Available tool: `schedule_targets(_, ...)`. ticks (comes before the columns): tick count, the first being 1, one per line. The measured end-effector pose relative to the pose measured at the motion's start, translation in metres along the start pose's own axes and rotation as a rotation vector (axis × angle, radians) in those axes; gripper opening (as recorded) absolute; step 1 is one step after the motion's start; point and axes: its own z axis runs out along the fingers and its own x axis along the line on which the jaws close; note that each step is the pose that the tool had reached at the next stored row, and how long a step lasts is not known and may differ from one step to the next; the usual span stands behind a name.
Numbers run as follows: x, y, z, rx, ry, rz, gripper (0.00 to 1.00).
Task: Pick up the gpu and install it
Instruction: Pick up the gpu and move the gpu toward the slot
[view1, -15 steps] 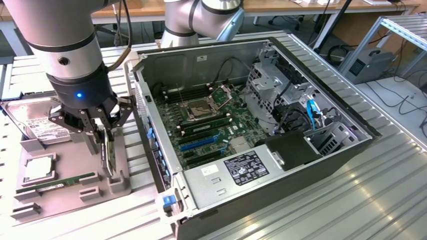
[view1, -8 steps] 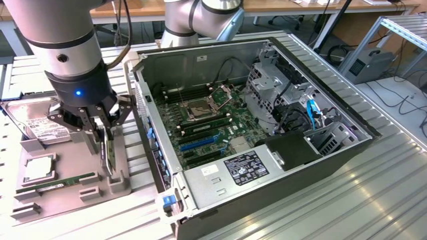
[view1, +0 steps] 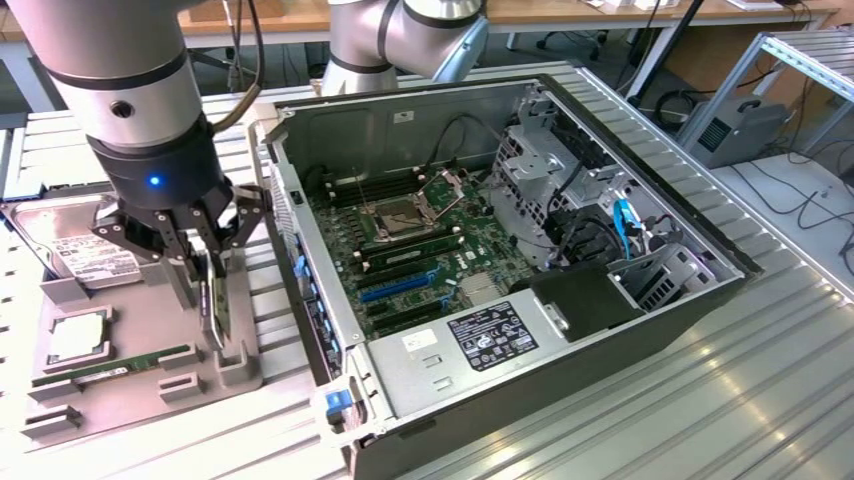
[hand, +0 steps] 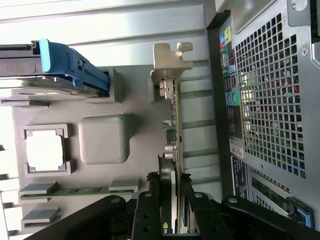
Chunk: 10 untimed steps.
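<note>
Arm, silver-grey with a black wrist, comes down near-vertical at the exterior view's left, over the grey moulded parts tray. Black multi-link gripper points straight down, its fingers pressed in from both sides and clamped on the gpu. This is a thin dark circuit card standing on edge, with a silver metal bracket at the end away from the gripper. The card sits at the tray side nearest the computer case, between grey support blocks. Cannot tell if its lower edge touches the tray.

The tray holds:
- a boxy silver hard drive with a white label, at the far end
- a square silver processor chip in a framed pocket
- a narrow green RAM stick, standing on its long edge between end clips
- a plain grey square block beside the chip pocket

The open black-and-silver tower case lies on its side just beside the tray on a ribbed metal table. Inside is a green motherboard with a bare processor socket, blue and black slots, a drive cage and cables.
</note>
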Motion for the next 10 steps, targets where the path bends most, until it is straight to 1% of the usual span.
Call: schedule_targets(10,-0.0002,0.0000,-0.0053,-0.0001,0.0000,0.000,0.27)
